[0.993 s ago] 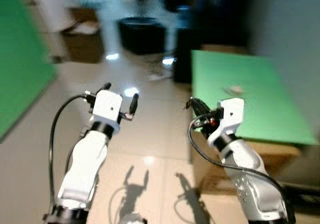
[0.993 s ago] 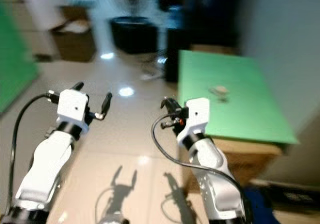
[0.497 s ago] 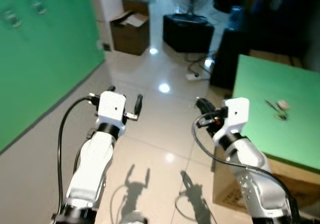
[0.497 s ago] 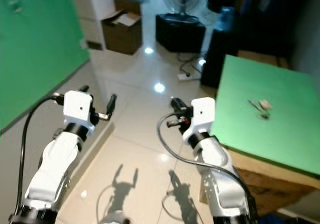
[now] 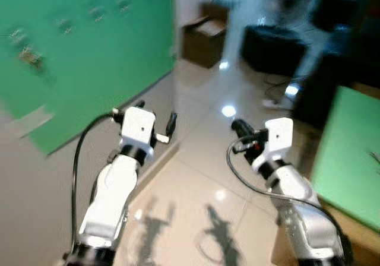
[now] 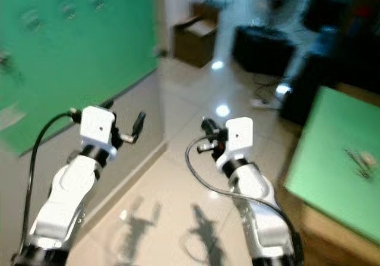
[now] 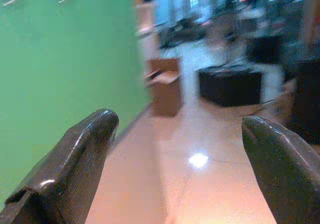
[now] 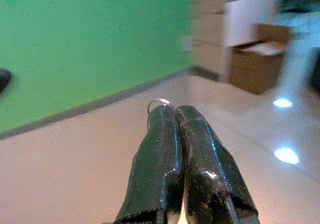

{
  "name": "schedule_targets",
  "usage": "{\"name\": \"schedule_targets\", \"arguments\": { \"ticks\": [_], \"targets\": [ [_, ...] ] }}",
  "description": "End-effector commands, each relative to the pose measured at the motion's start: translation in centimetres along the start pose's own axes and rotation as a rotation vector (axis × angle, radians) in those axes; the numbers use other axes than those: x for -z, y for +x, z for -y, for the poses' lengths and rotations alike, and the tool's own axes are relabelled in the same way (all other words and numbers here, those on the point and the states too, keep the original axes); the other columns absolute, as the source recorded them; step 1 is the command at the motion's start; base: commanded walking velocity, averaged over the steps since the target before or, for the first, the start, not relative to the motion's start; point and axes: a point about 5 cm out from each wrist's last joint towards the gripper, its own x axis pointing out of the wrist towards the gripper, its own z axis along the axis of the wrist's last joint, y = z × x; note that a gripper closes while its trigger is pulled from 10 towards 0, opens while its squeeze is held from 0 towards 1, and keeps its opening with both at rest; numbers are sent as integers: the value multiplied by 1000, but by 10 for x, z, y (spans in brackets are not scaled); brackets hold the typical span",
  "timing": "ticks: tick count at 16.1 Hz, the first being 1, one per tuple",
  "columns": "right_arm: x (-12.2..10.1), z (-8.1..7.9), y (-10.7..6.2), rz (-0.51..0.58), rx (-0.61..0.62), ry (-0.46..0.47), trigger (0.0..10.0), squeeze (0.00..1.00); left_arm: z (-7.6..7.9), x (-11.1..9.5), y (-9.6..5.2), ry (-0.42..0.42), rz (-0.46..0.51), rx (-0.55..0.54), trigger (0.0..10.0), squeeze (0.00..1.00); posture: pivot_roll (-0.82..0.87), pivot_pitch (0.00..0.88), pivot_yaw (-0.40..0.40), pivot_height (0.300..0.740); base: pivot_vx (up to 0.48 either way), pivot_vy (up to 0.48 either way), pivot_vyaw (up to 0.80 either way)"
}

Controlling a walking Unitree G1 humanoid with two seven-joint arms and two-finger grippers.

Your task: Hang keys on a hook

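Your right gripper [image 8: 175,115] pinches a key ring [image 8: 159,103]; your left gripper [image 5: 155,119] is spread. Open tile floor [image 5: 196,177] ahead, green wall [image 5: 89,46] left, green table [image 6: 338,177] right.

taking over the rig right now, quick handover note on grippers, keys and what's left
Right gripper: fingers shut, a metal key ring poking out at the tips, so it seems to hold the keys.
Left gripper: open, empty, raised in front.
Green wall on the robot's left carries small hooks, blurred; one seems to hold something already.
Another small item lies on the green table.
Done: keys apparently picked up. Left: approach the wall, hang the ring on a hook.
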Motion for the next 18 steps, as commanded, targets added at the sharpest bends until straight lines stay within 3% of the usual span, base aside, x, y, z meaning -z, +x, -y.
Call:
{"name": "schedule_targets", "arguments": {
  "ticks": [1,4,6,9,18],
  "targets": [
    [0,4,-2,-7,5,-26,10000,0,4,-6,3,-8,25,16,10000,0,-5,0,-12,718,420,0,800],
    [3,0,-3,-23,-39,-39,10000,0,5,-7,2,-8,28,21,10000,0,-2,0,-16,718,421,0,800],
    [5,-2,-3,-31,-51,-41,10000,0,5,-8,-1,-78,50,2,10000,0,1,0,-20,718,0,0,800],
    [5,-1,-3,-35,-56,-45,10000,0,7,-7,-3,-14,42,16,10000,0,3,0,-22,718,0,0,800],
    [-1,-2,4,4,-44,-52,10000,0,2,-7,-1,9,35,-20,10000,0,8,0,-20,718,0,-480,800]
  ]
}}
